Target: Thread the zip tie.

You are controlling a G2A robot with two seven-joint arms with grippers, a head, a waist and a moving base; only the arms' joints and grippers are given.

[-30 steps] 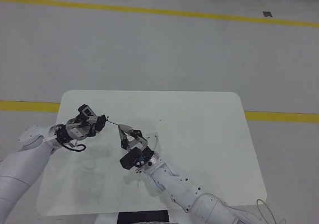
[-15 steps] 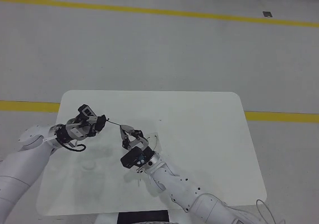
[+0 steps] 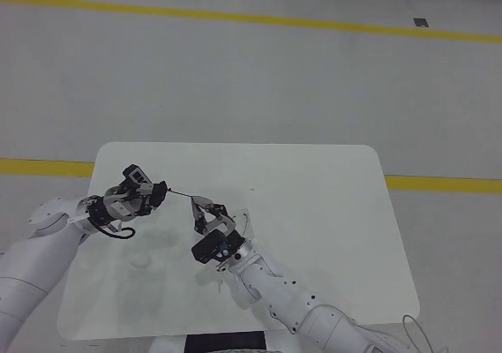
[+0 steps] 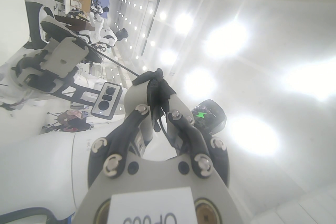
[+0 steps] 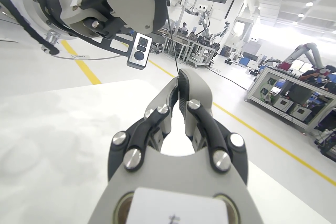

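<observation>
Counter point(image 3: 321, 176) under both arms; left end effector point(image 3: 153, 191) and right end effector point(image 3: 199, 206) each pinched tight on the zip tie point(image 3: 178, 193), strung between them above the counter's left half; risk: right pinch sits at the very tip, any pull apart likely slips the zip tie free.

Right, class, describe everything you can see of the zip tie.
The zip tie is a thin, black, plastic-looking strip, held nearly straight in the air over the table. One end is pinched in the shut right gripper, the other in the shut left gripper. Nothing else touches it. Its head is too small to make out.
</observation>
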